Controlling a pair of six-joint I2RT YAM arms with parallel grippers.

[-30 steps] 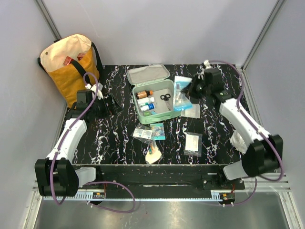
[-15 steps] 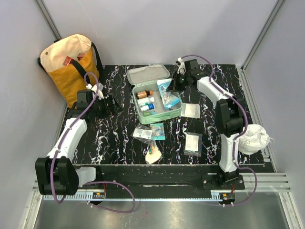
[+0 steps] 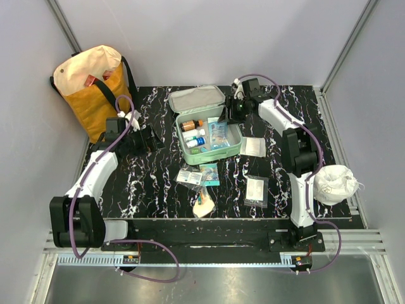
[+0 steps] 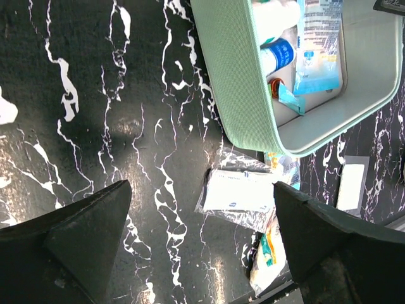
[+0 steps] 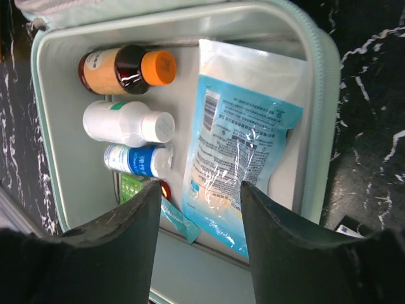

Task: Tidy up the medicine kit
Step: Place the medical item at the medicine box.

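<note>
— Where is the medicine kit [image 3: 196, 99]?

— It lies open at the back middle of the black marbled surface [image 3: 152, 190], its lid flat behind the tray. The yellow-and-cream tote bag [image 3: 88, 88] stands well apart in the far left corner.

— Anything readable inside?

— Very little. Down the left side lie three bottles:
- an amber bottle [image 5: 107, 68] with an orange cap and a tan label
- a white bottle [image 5: 117, 121] with a green band
- a small blue-labelled bottle [image 5: 133, 159]

Beside them a clear pouch [image 5: 237, 152] printed in blue fills the right side. It carries a barcode and lines of small print (too fine to make out). A green packet [image 5: 131, 183] peeks out below the blue-labelled bottle.

— And the grippers?

— The right gripper [image 5: 199, 190] hovers over the kit with its fingers apart and nothing clamped between them. The pouch lies flat beneath it. The left gripper [image 4: 202, 185] hangs left of the kit above the surface, jaws spread wide and holding nothing.

— What lies outside the kit?

— A clear packet [image 4: 237, 193] sits just beside the near corner, holding a white card with a small blue mark I cannot read. A white pad [image 3: 253, 147] lies just to the right of the kit.
</note>
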